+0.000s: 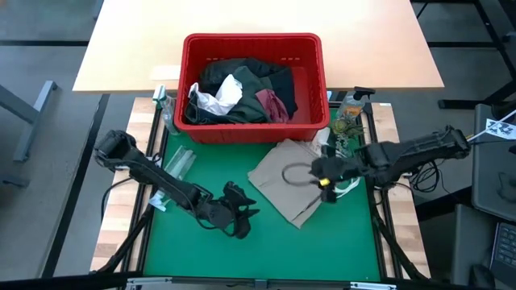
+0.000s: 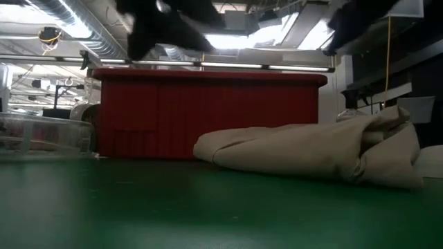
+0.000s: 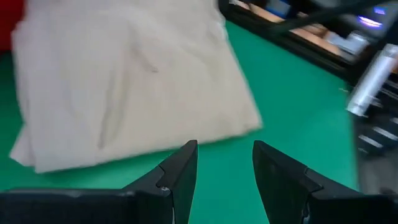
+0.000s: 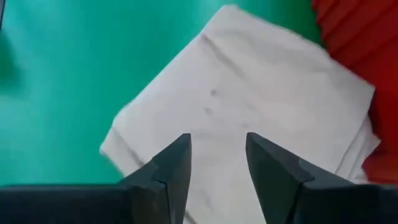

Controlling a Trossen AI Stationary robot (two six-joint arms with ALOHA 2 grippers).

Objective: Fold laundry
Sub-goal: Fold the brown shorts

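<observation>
A green-covered table [image 1: 266, 242] is seen from above, with two dark robot arms reaching in from either side. A tan top [image 1: 292, 182], folded into a rough rectangle, lies flat on the green mat just in front of a red slatted basket [image 1: 252, 134]; one corner of the cloth touches or nearly touches the basket's front wall. Inside the basket sits the rest of the laundry in a loose heap: black garments [image 1: 234, 74], an olive-green shirt [image 1: 248, 109], a maroon piece [image 1: 274, 105] and something white and crumpled [image 1: 222, 95].

The left gripper [image 1: 239, 211] hovers over bare mat near the tan top's lower left edge, its jaws parted and holding nothing; in its wrist view the two fingers [image 3: 180, 171] stand apart with green mat between them and the cloth just beyond. The right gripper [image 1: 322, 173] hangs above the right side of the tan top, jaws likewise parted and empty, with the cloth directly below its fingers [image 4: 174, 163].

A clear plastic bottle [image 1: 179, 163] lies on the mat to the left of the basket.
</observation>
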